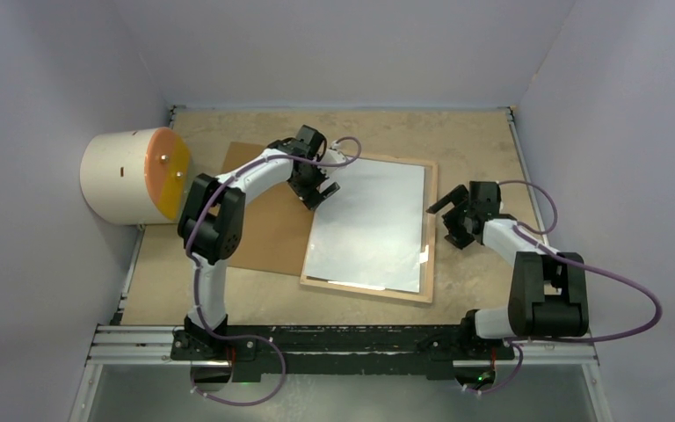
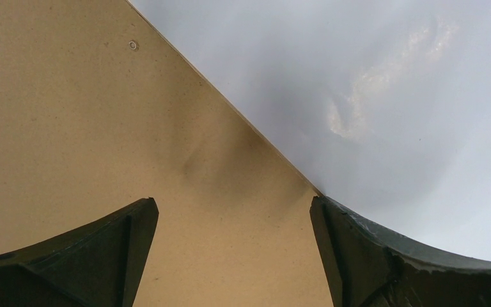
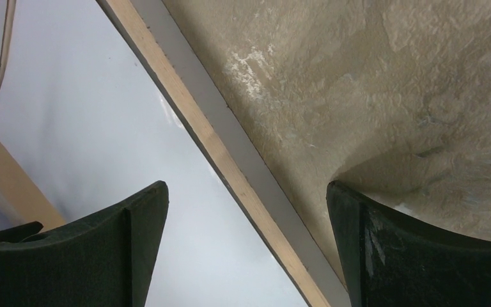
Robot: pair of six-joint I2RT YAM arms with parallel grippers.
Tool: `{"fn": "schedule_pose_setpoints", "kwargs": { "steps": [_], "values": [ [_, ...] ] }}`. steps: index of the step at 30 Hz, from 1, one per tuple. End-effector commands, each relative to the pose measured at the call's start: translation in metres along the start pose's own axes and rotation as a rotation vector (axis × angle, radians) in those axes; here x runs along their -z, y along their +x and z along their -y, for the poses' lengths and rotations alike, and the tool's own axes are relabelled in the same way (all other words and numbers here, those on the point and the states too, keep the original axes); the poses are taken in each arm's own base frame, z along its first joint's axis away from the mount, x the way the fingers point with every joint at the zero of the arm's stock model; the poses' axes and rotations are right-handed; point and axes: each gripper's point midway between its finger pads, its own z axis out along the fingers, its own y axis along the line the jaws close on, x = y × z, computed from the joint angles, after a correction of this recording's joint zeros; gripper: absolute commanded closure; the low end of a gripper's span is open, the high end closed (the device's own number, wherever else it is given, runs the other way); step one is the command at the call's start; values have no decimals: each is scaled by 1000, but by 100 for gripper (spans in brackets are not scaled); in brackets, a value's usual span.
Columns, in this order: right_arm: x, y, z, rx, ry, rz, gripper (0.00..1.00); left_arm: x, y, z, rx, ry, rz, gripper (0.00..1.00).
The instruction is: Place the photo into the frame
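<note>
— Top external view: the grippers?
— Left gripper point(image 1: 321, 193) gapes empty over the photo's point(image 1: 373, 224) left edge; right gripper point(image 1: 442, 224), the same, just right of the frame point(image 1: 369, 289).
— The photo?
— White back up on the frame, long axis running away from the arms; left arm nearer.

White arms point(image 1: 259, 169), black joints point(image 1: 215, 224) — purple cables point(image 1: 658, 309) (looping), black pincers point(image 1: 321, 192) point(image 1: 446, 221)
</note>
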Motion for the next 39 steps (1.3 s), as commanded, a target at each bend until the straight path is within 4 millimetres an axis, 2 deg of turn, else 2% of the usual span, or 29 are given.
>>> {"fn": "schedule_pose_setpoints", "kwargs": {
  "steps": [1, 15, 31, 39],
  "values": [
    [-7, 11, 9, 1, 13, -38, 5, -2, -15, 12, -36, -24, 24, 4],
    [-15, 20, 13, 7, -2, -75, 7, -18, -25, 30, -119, -78, -24, 4],
    [-25, 32, 20, 18, -9, -117, 8, -12, -44, 24, -289, -348, -71, 5],
    [-27, 37, 22, 20, -15, -134, 8, -3, -63, 34, -284, -330, -36, 5]
  ]
}}
